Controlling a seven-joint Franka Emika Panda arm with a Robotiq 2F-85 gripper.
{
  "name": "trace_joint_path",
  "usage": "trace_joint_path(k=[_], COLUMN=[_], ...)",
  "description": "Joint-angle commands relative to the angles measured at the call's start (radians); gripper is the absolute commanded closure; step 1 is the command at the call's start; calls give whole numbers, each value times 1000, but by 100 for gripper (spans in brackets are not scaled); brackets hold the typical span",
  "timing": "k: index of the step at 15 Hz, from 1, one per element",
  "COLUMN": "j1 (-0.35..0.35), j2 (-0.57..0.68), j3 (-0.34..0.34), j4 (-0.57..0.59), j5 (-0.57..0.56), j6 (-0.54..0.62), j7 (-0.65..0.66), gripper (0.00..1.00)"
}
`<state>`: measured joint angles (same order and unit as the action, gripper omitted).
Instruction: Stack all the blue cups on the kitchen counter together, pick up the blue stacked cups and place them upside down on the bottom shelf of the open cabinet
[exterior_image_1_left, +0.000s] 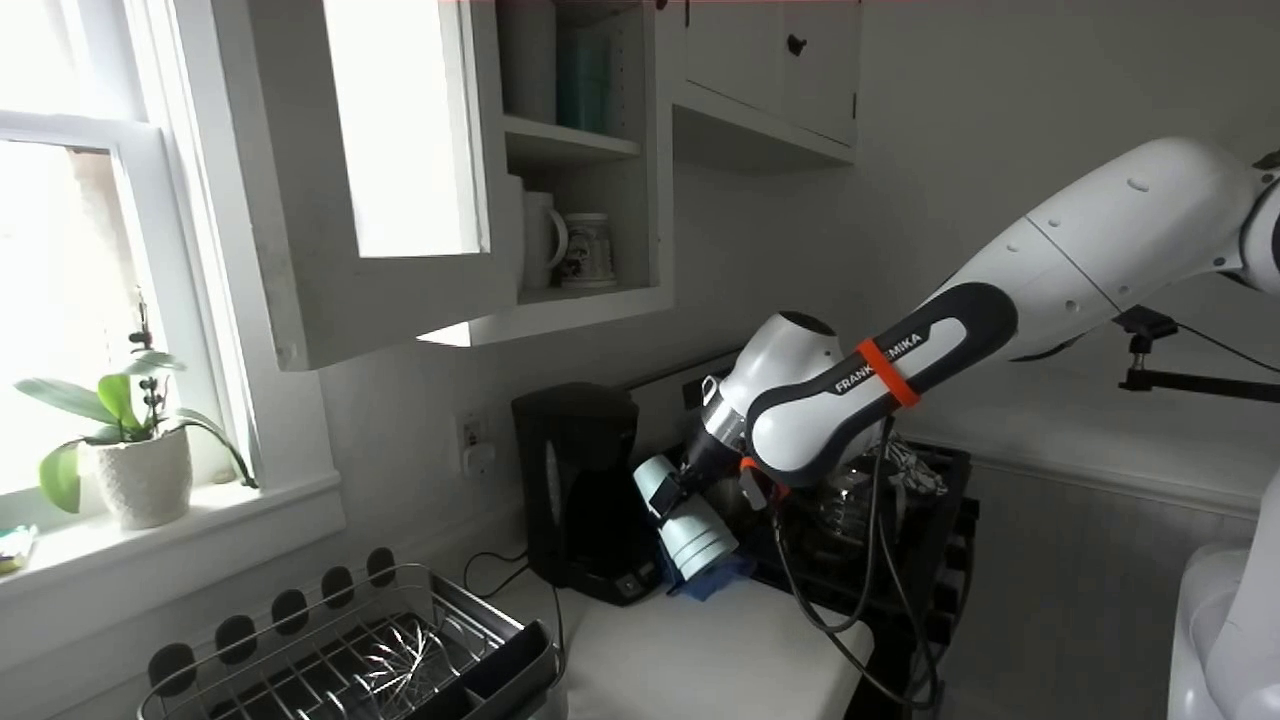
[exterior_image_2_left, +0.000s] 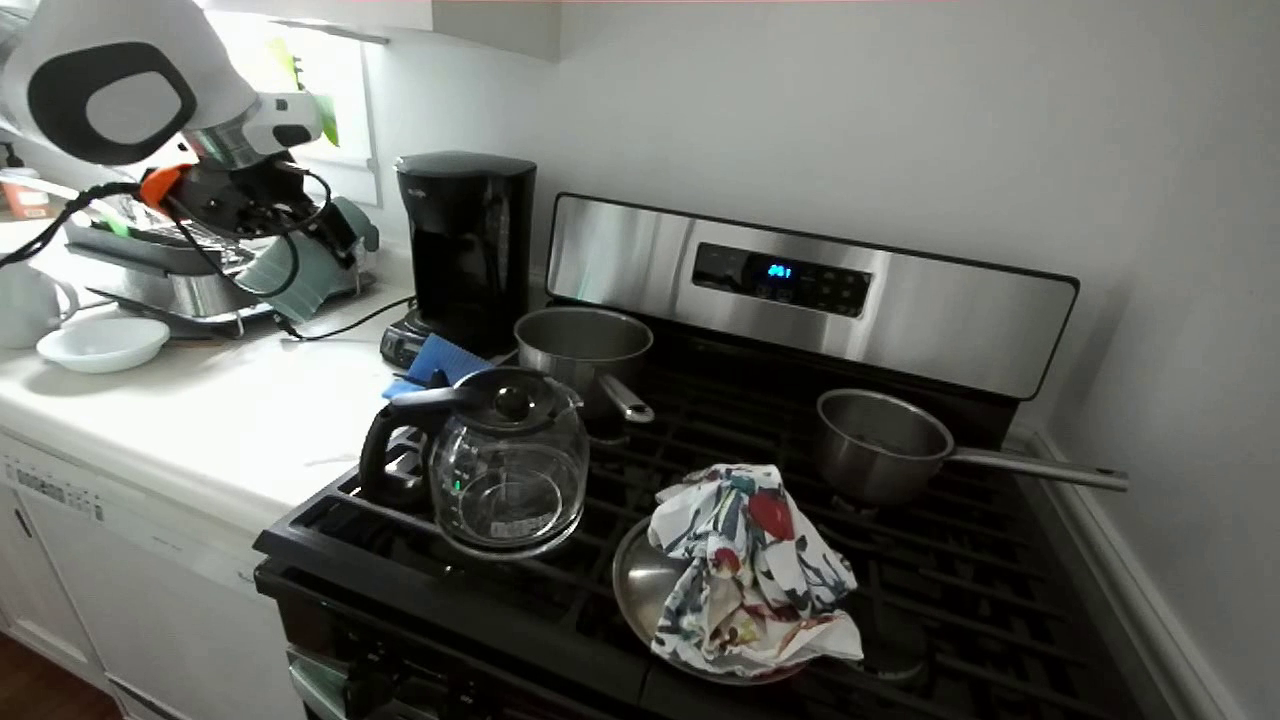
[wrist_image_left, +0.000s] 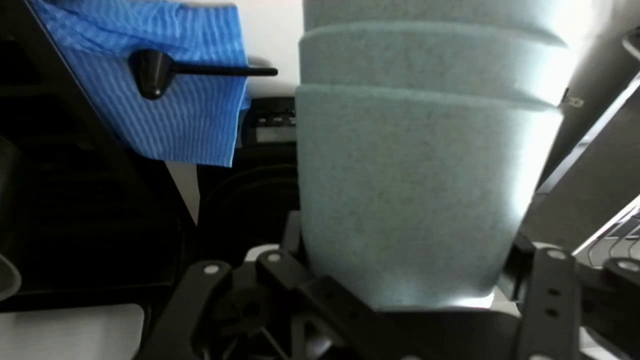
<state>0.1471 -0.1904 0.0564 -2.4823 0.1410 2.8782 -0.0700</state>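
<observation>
White walls (exterior_image_2_left: 900, 150) and a bright window (exterior_image_1_left: 60, 240) back a kitchen counter (exterior_image_1_left: 720, 650), with a potted orchid (exterior_image_1_left: 145, 475) on the windowsill (exterior_image_1_left: 300, 515) and a wire dish rack (exterior_image_1_left: 478, 600) below. Up on the wall hangs an open cabinet (exterior_image_1_left: 600, 308); its bottom shelf (exterior_image_1_left: 545, 294) bears a white mug (exterior_image_1_left: 538, 235) and a patterned mug (exterior_image_1_left: 588, 250). Lower than that shelf, aloft above the counter, the Robotiq gripper (wrist_image_left: 407, 245) grasps a nested stack of pale blue cups (wrist_image_left: 425, 175), at least three by their rims. Its fingers (exterior_image_1_left: 668, 493) are held apart by the outermost cup, clamped on opposite sides of it near the base. From there the stack reaches out past them, tilted, bases raised and mouths slanting down. In an exterior view it overlaps the edge of a black coffee maker (exterior_image_1_left: 570, 430). The wrist view shows, beside the stack, a striped blue cloth (wrist_image_left: 165, 125) with a black scoop (wrist_image_left: 152, 75) on it. On the gas stove (exterior_image_2_left: 450, 590) stand a glass carafe (exterior_image_2_left: 510, 470), two saucepans (exterior_image_2_left: 880, 450) and a frying pan (exterior_image_2_left: 632, 580) with a floral cloth (exterior_image_2_left: 750, 570) bunched in it.
</observation>
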Motion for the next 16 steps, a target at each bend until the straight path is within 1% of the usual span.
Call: trace_joint_path(k=[1,3,6,8,9,10,14,15,16], j1=[78,117,138,132,156,123,137,137,119], j2=[-85,-114,-157,-184,-192,-145,-167,-167,-176], j3=[-44,-62,-73,-75,-100,-64,-85,-85,-70], j4=[-65,-75,-71,-60,-49,-44,-44,-44,-46], j5=[116,138,110,93,108,94,94,94,79], j6=[123,174,215,204,169,194,182,182,204], j7=[-131,-177,-202,-205,-226,-185,-202,-202,-197], gripper=[40,40,40,40,40,15,15,40,40])
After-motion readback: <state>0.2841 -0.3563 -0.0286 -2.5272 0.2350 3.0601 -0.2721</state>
